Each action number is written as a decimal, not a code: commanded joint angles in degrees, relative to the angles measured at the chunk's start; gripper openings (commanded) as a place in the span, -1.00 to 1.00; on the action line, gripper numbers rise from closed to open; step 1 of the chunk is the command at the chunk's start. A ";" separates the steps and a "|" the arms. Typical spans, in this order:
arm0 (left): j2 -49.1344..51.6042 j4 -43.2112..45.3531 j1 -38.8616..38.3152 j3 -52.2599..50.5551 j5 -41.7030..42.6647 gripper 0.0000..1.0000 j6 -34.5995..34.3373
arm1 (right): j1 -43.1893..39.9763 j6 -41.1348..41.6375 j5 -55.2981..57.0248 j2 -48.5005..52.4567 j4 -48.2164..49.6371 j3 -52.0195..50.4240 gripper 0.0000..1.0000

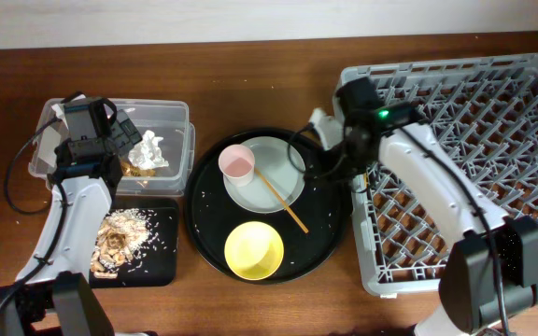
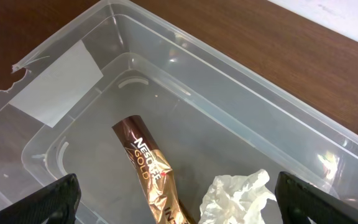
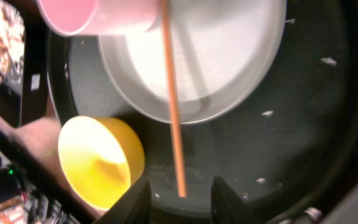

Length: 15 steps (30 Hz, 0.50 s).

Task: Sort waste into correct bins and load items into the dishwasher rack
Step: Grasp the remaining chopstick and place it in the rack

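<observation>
My left gripper (image 2: 182, 214) is open and empty over the clear tub (image 2: 241, 81), which has a white label (image 2: 58, 84). A crumpled white tissue (image 2: 235, 196) and a brown-gold wrapper (image 2: 151, 165) lie in the tub (image 1: 180, 117). Beige food scraps (image 1: 120, 238) lie in the small black tray (image 1: 162, 266). My right gripper (image 3: 182, 200) is open above the round black tray, with the end of one wooden chopstick (image 3: 171, 106) below it. The chopstick rests across the pale plate (image 3: 229, 56) beside the pink cup (image 3: 92, 15). The yellow bowl (image 3: 98, 158) is close by. The light-blue cup is out of view.
The round black tray (image 1: 330, 233) sits mid-table with small white crumbs on it. The grey dishwasher rack (image 1: 493, 140) fills the right side, and my right arm (image 1: 428, 173) crosses over its left edge. The brown table (image 1: 250, 75) shows behind.
</observation>
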 commanded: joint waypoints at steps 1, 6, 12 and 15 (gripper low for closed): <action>0.24 0.07 0.15 0.42 0.22 0.99 0.26 | 6.38 0.83 7.26 -0.04 4.39 -1.95 -0.24; 0.24 0.07 0.15 0.42 0.22 0.99 0.26 | 12.57 2.40 12.92 -0.02 19.82 -9.94 -0.17; 0.24 0.07 0.15 0.42 0.22 0.99 0.28 | 12.96 2.40 12.87 -0.02 34.47 -20.37 -0.16; 0.24 0.07 0.15 0.42 0.20 0.99 0.26 | 12.96 2.40 12.87 -0.02 38.01 -22.99 -0.16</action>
